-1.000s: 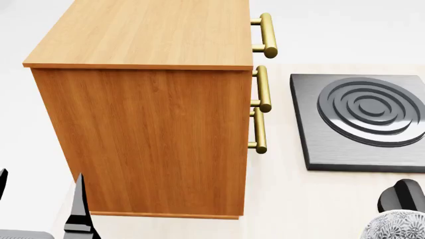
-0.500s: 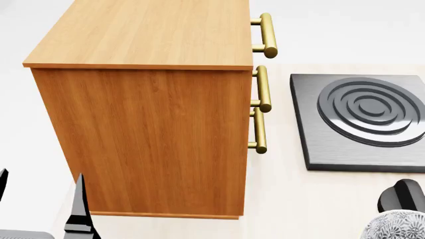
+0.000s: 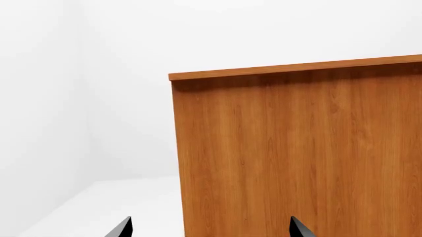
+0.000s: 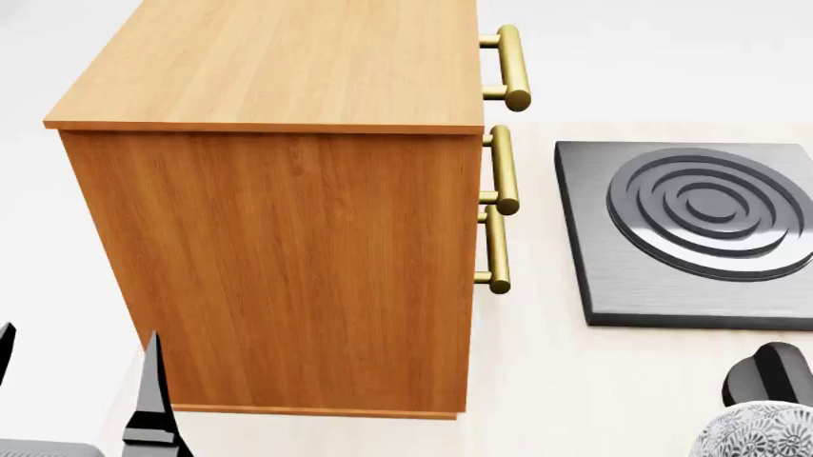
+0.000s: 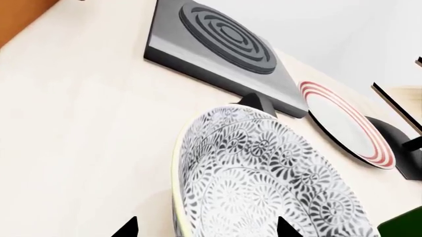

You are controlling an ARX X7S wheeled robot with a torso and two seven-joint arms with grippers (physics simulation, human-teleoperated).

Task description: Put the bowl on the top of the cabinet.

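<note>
Taking the cabinet [image 4: 286, 190] as my landmark and reading left to right: my left gripper [image 4: 76, 400] sits low beside the cabinet's near left corner, its 2 dark fingers spread apart with nothing between them. The cabinet itself is tall, orange-brown, with a lighter wood top that is bare where I can see it. 3 brass bar handles [image 4: 505, 67] stick out from its right face.

Right of the cabinet, well apart from it on the pale table [image 4: 546, 381], lies a dark square slab with raised rings [image 4: 692, 228]. Nearer me than the slab, at the head view's corner, is the patterned bowl [image 5: 264, 182], low on the table side, far below the cabinet top. My right gripper [image 5: 205, 228] straddles the bowl's rim; I cannot tell whether the fingers are pinching it. A red-rimmed plate [image 5: 343, 121] lies beyond the bowl.

My worry: the lift is tall, and a rim hold could slip, or the bowl could strike the handles on the way up.
</note>
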